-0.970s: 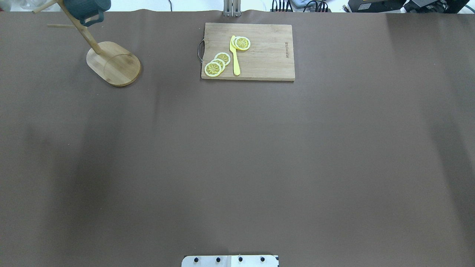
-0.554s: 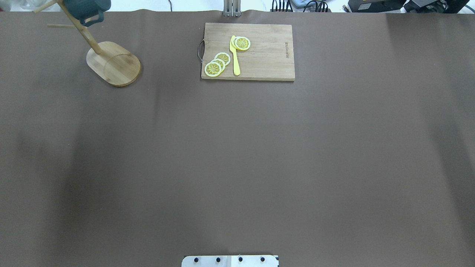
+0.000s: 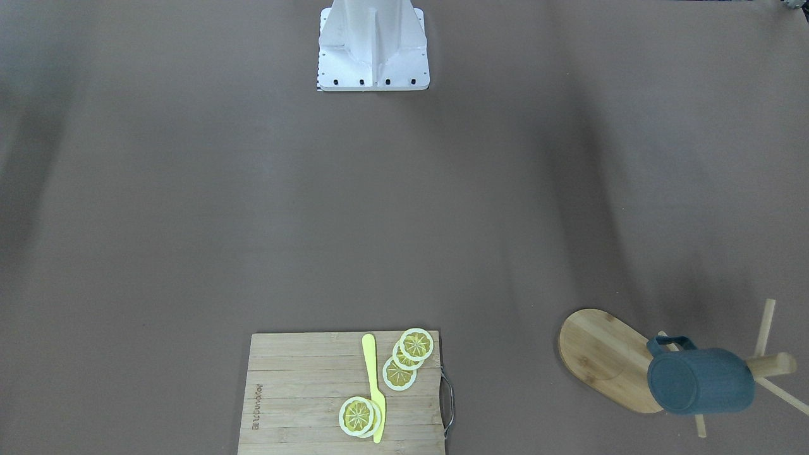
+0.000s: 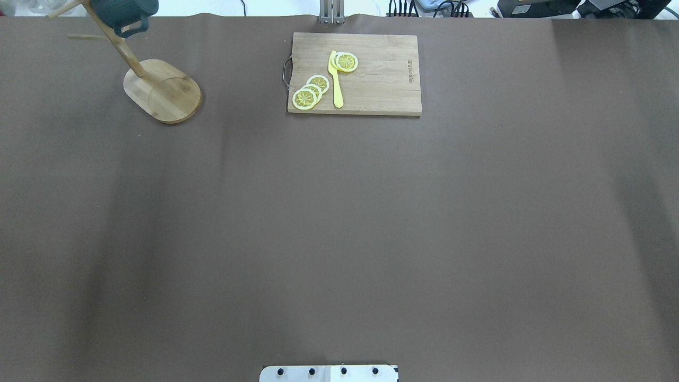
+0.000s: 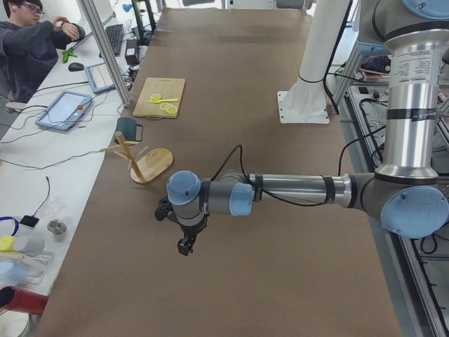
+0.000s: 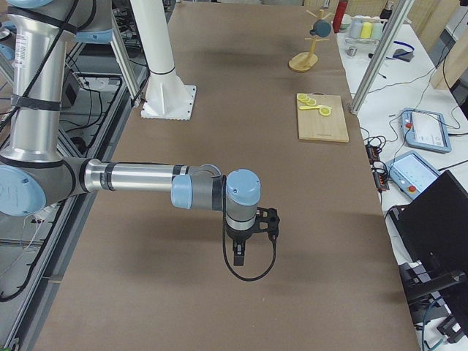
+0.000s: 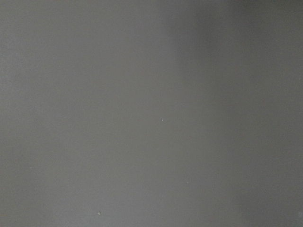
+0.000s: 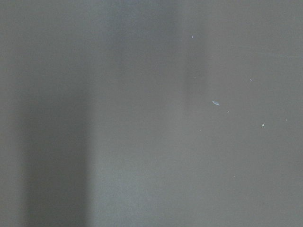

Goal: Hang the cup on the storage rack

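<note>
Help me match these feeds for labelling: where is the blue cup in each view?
Front-facing: cup lower right, on the rack.
Overhead: cup top left corner.
Exterior left: cup left of centre, upper half.
Exterior right: cup top, right of centre.
Left wrist: not visible.
Right wrist: not visible.
Shared landmark: cutting board.

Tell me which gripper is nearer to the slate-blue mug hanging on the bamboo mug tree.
Left. The left gripper hangs over the table toward the end where the slate-blue mug hangs, apart from it. The right gripper hangs toward the opposite end, much farther away.
</note>
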Robot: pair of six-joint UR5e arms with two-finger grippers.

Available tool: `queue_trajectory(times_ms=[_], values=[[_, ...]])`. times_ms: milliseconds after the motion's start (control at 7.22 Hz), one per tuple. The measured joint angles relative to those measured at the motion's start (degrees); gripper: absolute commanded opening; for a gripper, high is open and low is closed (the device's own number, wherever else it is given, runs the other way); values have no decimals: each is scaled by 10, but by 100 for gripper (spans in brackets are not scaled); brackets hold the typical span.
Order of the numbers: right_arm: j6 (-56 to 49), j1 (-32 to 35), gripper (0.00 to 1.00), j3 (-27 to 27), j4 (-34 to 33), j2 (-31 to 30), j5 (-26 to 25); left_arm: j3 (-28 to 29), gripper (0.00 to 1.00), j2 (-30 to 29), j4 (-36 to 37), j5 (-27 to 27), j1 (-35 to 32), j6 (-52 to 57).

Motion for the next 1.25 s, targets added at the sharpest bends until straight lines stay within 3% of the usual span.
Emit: queue_trajectory(times_ms=[277, 693, 1247], values=[[0, 0, 100, 0, 0, -1, 1, -21, 99, -3, 41, 13, -7, 13], [0, 0, 100, 0, 0, -1, 2, -76, 99, 19, 47, 12, -7, 18], [0, 0, 100, 0, 0, -1, 2, -88, 99, 36, 46, 16, -8, 17]])
